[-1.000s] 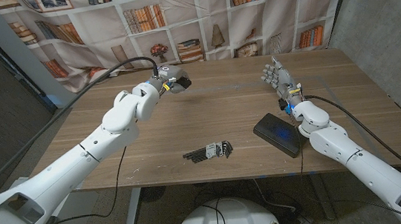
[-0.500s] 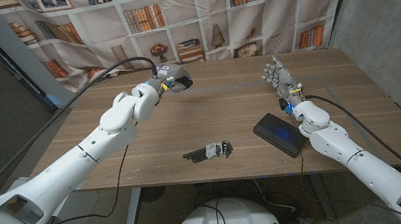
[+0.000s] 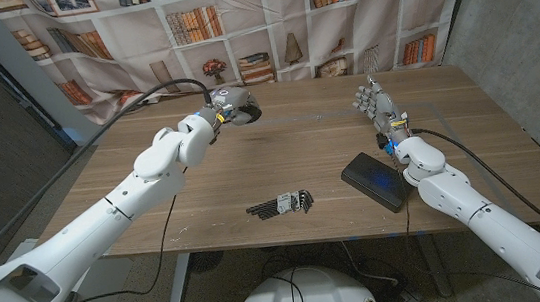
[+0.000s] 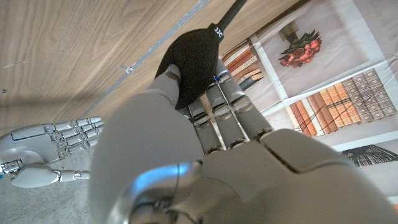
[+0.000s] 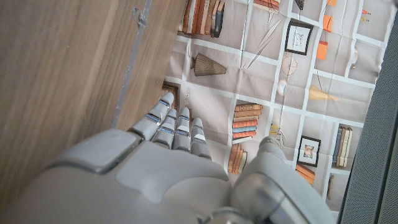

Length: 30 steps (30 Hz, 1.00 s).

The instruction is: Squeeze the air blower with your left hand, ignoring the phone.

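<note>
Left wrist view: my left hand (image 4: 205, 155) grips the black air blower (image 4: 193, 59) — its nozzle tip runs out of frame. My right hand (image 3: 378, 105) stands empty, fingers apart — phone (image 3: 375, 181) beside it.

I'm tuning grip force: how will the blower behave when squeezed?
The blower, a black rounded bulb in the left hand, looks soft, so it probably yields and springs back. Its smooth round body might slip between the fingers. It seems light for its size.

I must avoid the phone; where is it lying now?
In the head view the phone lies on the table's right side, just beside the right arm's wrist, right of the hex keys.
</note>
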Each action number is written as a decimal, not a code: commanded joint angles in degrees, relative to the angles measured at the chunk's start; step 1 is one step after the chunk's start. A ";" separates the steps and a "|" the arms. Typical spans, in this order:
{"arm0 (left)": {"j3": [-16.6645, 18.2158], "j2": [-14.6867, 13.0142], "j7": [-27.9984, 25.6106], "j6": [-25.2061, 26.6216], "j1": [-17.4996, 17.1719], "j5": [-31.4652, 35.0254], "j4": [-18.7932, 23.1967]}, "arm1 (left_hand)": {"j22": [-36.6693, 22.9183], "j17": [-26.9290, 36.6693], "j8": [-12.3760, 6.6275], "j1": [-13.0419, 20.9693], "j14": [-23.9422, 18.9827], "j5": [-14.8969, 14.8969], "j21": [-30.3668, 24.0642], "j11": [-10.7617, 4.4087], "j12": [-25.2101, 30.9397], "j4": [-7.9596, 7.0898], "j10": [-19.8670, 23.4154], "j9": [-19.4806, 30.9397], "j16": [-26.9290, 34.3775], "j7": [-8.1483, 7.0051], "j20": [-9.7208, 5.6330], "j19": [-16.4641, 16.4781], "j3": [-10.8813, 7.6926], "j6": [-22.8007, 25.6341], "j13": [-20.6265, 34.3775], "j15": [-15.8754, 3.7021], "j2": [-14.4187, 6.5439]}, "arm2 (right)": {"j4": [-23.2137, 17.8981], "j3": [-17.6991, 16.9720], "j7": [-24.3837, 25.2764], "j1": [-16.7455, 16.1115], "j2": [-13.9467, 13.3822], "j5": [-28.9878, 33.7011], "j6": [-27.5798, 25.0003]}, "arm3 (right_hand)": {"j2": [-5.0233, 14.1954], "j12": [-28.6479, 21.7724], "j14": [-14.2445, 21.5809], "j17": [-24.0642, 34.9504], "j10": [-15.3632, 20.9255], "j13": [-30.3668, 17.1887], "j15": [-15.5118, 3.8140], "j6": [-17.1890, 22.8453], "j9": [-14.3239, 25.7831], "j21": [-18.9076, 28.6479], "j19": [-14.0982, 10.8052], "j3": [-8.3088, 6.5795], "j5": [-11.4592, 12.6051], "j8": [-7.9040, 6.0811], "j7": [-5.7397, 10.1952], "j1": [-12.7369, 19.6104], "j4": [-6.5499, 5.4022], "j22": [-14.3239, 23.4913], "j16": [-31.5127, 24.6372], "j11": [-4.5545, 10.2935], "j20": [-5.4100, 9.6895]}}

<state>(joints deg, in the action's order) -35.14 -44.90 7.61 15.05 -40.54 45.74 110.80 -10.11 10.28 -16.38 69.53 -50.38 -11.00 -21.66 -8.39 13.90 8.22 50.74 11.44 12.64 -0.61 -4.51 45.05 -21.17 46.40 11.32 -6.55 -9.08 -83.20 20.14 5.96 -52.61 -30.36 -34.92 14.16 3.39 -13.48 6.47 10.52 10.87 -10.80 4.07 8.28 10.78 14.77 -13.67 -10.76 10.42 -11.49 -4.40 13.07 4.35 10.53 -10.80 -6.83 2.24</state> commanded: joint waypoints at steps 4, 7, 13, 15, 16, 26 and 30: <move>-0.33 0.51 -1.95 -0.41 -0.08 -2.16 -1.10 | 0.03 0.09 -0.17 0.83 -2.09 -0.11 -0.54 -0.86 -0.25 -0.24 1.60 0.09 0.19 0.91 -0.44 1.87 -1.06 2.25 0.21 -4.76 -0.23 | -0.70 -0.30 0.57 -0.67 -0.36 -0.12 -0.41 | 0.35 0.08 0.43 0.17 0.64 -0.10 0.07 0.46 0.11 -0.04 -0.52 -0.25 -0.20 0.17 0.06 0.08 0.23 0.10 0.13 -0.03 0.44; -0.50 0.40 -1.75 -0.11 0.04 -2.06 -1.01 | 0.04 0.07 -0.14 0.86 -2.26 -0.12 -0.60 -0.77 -0.24 -0.29 1.98 0.05 0.06 0.59 -0.54 2.21 -1.21 2.61 0.23 -4.94 -0.14 | -0.76 -0.33 0.55 -0.70 -0.39 -0.21 -0.48 | 0.36 0.08 0.44 0.17 0.66 -0.10 0.07 0.46 0.11 -0.05 -0.52 -0.25 -0.20 0.17 0.06 0.08 0.24 0.10 0.13 -0.07 0.41; -0.88 0.17 -1.46 0.51 0.12 -1.47 -0.69 | 0.09 0.12 0.45 1.09 -1.32 -0.05 0.00 -0.29 -0.70 -0.32 1.84 -0.01 -0.71 0.75 0.07 1.15 -1.73 2.27 0.25 -4.26 -0.08 | -0.58 -0.24 0.27 -0.61 -0.36 -0.25 -0.42 | 0.37 0.11 0.48 0.17 0.65 -0.10 0.13 0.50 0.11 -0.09 -0.55 -0.25 -0.20 0.16 0.06 0.07 0.26 0.10 0.12 -0.04 0.44; -0.93 0.12 -1.36 0.71 0.11 -1.35 -0.61 | 0.05 0.16 1.22 0.97 -0.24 0.11 0.46 -0.21 -1.40 -0.57 0.80 -0.01 -1.33 0.73 0.47 0.32 -2.06 1.21 0.25 -3.85 -0.08 | -0.56 -0.19 0.30 -0.57 -0.35 -0.20 -0.47 | 0.37 0.12 0.49 0.17 0.66 -0.10 0.13 0.49 0.11 -0.10 -0.57 -0.25 -0.20 0.16 0.03 0.07 0.26 0.10 0.11 -0.05 0.44; -0.89 0.08 -1.31 0.76 0.07 -1.43 -0.57 | 0.02 0.19 1.59 0.85 0.14 0.17 0.69 -0.36 -1.67 -0.70 0.38 0.00 -1.51 0.70 0.66 -0.15 -2.16 0.62 0.25 -3.83 -0.08 | -0.51 -0.20 0.27 -0.55 -0.31 -0.22 -0.40 | 0.38 0.13 0.48 0.17 0.64 -0.10 0.13 0.48 0.11 -0.11 -0.57 -0.25 -0.20 0.17 0.03 0.06 0.26 0.10 0.12 -0.07 0.43; -0.83 -0.29 -1.16 0.91 0.06 -1.62 -0.35 | -0.05 0.31 3.38 -1.34 3.07 0.64 1.84 0.41 -3.06 -2.17 -2.85 0.18 -2.19 1.24 1.73 -2.00 -2.00 -2.17 0.32 -2.26 0.55 | -0.18 -0.05 0.10 -0.35 -0.09 -0.14 -0.17 | 0.39 0.18 0.48 0.17 0.63 -0.10 0.02 0.48 0.11 -0.19 -0.60 -0.26 -0.20 0.17 0.03 0.05 0.30 0.10 0.13 -0.01 0.43; -0.98 -0.37 -0.83 1.06 0.20 -1.35 -0.25 | -0.09 0.33 4.09 -2.31 4.66 0.72 2.27 0.83 -3.36 -2.64 -4.30 0.26 -2.41 0.94 1.90 -2.64 -1.78 -3.69 0.34 -1.90 0.92 | -0.16 -0.05 0.12 -0.37 -0.04 -0.15 -0.09 | 0.39 0.19 0.47 0.16 0.64 -0.10 0.11 0.46 0.11 -0.22 -0.60 -0.26 -0.20 0.18 0.04 0.04 0.31 0.10 0.14 -0.04 0.41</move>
<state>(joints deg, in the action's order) -35.88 -44.99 6.29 15.69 -40.52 44.11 110.25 -10.02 10.27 -12.59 68.02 -46.40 -10.37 -19.89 -7.74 10.79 5.90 47.22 11.52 10.56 0.37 -2.67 42.92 -22.94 43.51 11.47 -5.51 -8.40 -83.66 19.96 6.20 -53.13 -30.62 -35.08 13.76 3.39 -13.48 6.47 10.52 11.08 -10.79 4.07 8.28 10.78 14.77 -13.66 -10.92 10.42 -11.49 -4.40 13.07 4.51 10.52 -10.80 -7.05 2.24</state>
